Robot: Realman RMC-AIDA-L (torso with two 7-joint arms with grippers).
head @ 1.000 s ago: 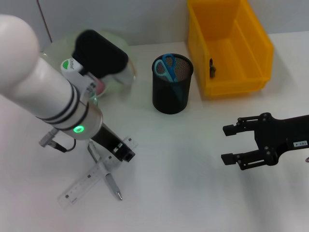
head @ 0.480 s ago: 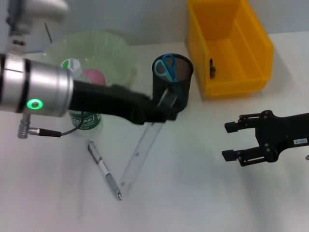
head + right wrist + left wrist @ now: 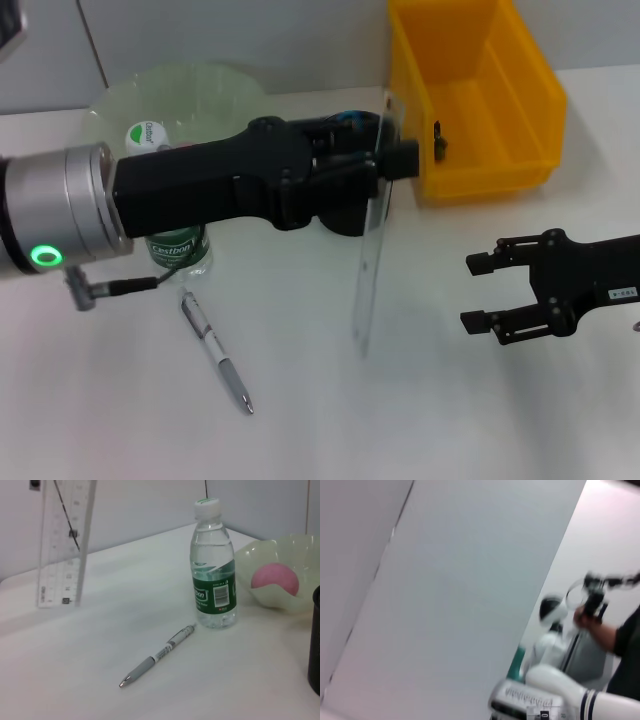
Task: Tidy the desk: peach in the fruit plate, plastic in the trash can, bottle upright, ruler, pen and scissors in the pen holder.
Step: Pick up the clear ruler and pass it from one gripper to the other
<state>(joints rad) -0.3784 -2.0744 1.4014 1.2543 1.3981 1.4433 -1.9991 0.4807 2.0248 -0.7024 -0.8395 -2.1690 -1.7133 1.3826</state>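
My left gripper (image 3: 388,160) is shut on the clear ruler (image 3: 368,260), which hangs nearly upright in front of the black pen holder (image 3: 340,225). The arm hides most of the holder. A blue scissors handle (image 3: 346,117) shows at the holder's rim. The pen (image 3: 215,352) lies on the table, also seen as the pen (image 3: 157,655) in the right wrist view. The bottle (image 3: 212,570) stands upright. The peach (image 3: 275,579) lies in the fruit plate (image 3: 295,547). My right gripper (image 3: 480,295) hovers open at the right, holding nothing.
A yellow bin (image 3: 520,90) stands at the back right with a small dark thing (image 3: 438,142) in it; whether that is the plastic I cannot tell. The left wrist view shows a wall, a far room and, at the bottom, a bit of the ruler.
The left arm has lifted the ruler off the table and swung it right, from flat beside the pen to nearly upright at the pen holder. The right arm has not moved.
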